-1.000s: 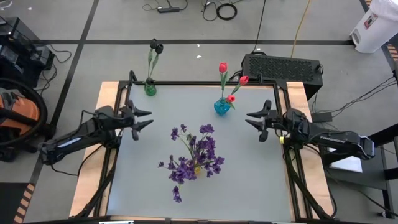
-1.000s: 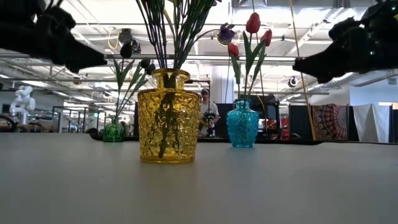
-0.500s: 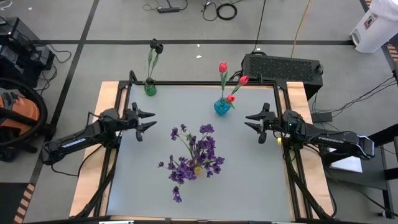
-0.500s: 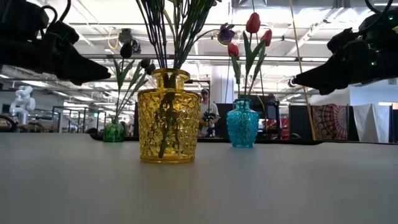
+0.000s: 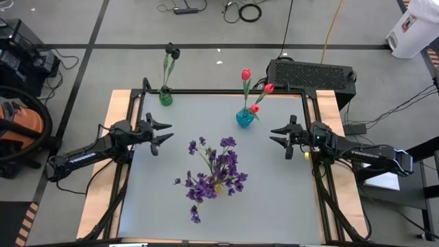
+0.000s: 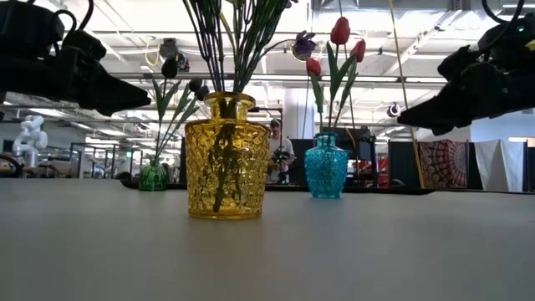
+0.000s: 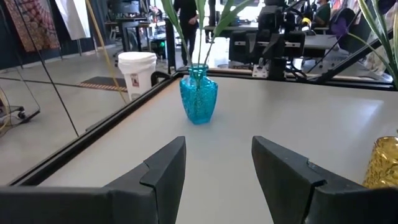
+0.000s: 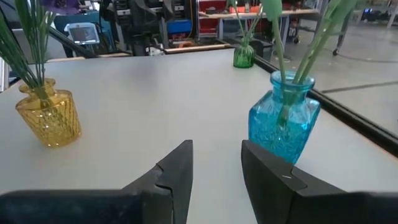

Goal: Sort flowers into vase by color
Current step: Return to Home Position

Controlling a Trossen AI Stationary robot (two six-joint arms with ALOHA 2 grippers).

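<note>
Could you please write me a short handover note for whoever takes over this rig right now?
Left gripper: open, empty, over the left side of the table.
Right gripper: open, empty, over the right side.
Purple sprays are in the yellow vase, mid-table. The red tulips are in the blue vase and the black-headed blooms in the green vase, both at the far edge.
Done: every flower in view stands in a vase, by colour.
Left: probably only parking the arms.

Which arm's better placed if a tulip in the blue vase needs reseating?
Right, probably: the right end effector, open, hangs nearer the blue vase than the left end effector, which is nearer the green vase.
</note>
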